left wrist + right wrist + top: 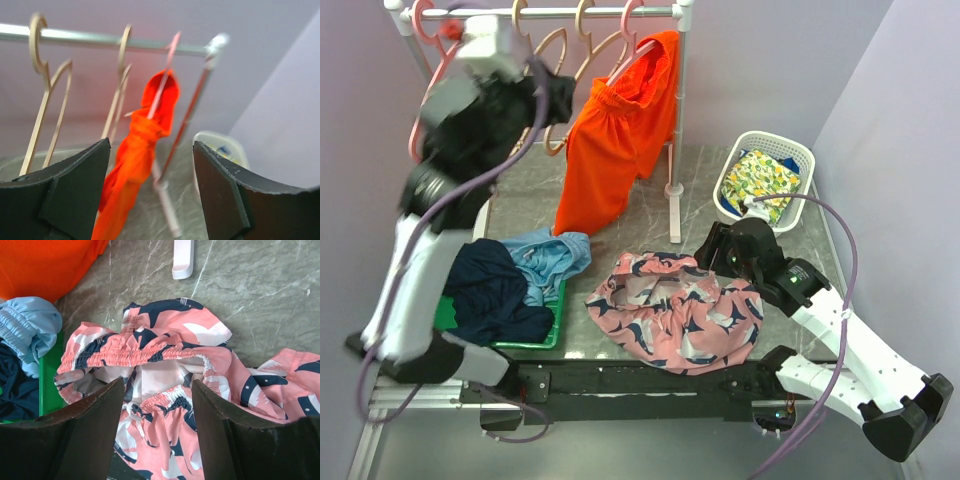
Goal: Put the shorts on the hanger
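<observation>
Shorts (675, 315), pink with navy and white leaf shapes, lie crumpled on the grey marbled table (720, 180), near its front edge and a little right of centre. The gathered waistband faces up and gapes open. The right gripper (157, 425) hangs well above that waistband with its 2 fingers spread apart and nothing between them; the tips do not touch the cloth.

The left arm is raised toward the clothes rail (570, 12) at the back left. The left gripper (150, 195) is spread wide too and holds nothing. It faces the hanger (44, 107), a slim beige one hooked on the rail, with a second like it just beside. Further right on the rail, orange shorts (615, 140) droop from a pink hanger.

A green tray (555, 320) left of the pink shorts holds navy and light blue clothes. A white basket (798, 150) at the back right holds a yellow-green floral cloth.
</observation>
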`<action>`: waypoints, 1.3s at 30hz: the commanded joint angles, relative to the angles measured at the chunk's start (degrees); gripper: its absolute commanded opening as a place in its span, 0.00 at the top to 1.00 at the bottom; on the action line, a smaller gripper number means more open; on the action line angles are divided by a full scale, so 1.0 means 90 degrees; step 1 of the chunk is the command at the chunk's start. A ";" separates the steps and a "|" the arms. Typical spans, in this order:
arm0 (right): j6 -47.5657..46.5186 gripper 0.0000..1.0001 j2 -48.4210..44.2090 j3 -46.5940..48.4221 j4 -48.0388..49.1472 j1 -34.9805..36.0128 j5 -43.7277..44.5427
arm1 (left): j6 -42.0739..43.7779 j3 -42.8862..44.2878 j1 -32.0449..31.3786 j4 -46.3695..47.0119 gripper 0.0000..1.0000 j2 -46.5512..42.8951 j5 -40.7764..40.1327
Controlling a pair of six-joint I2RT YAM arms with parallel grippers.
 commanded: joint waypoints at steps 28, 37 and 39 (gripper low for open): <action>-0.0037 0.37 -0.0198 -0.0053 0.0189 0.0171 -0.0154 | 0.0490 0.0978 0.1181 -0.1193 0.59 0.2300 0.1125; 0.0031 0.37 -0.0286 -0.0170 0.0209 0.0200 -0.0154 | 0.0490 0.0715 0.0830 -0.1077 0.67 0.2290 0.0685; 0.0031 0.37 -0.0276 -0.0190 0.0219 0.0219 -0.0173 | 0.0500 0.0695 0.0810 -0.1056 0.74 0.2251 0.0500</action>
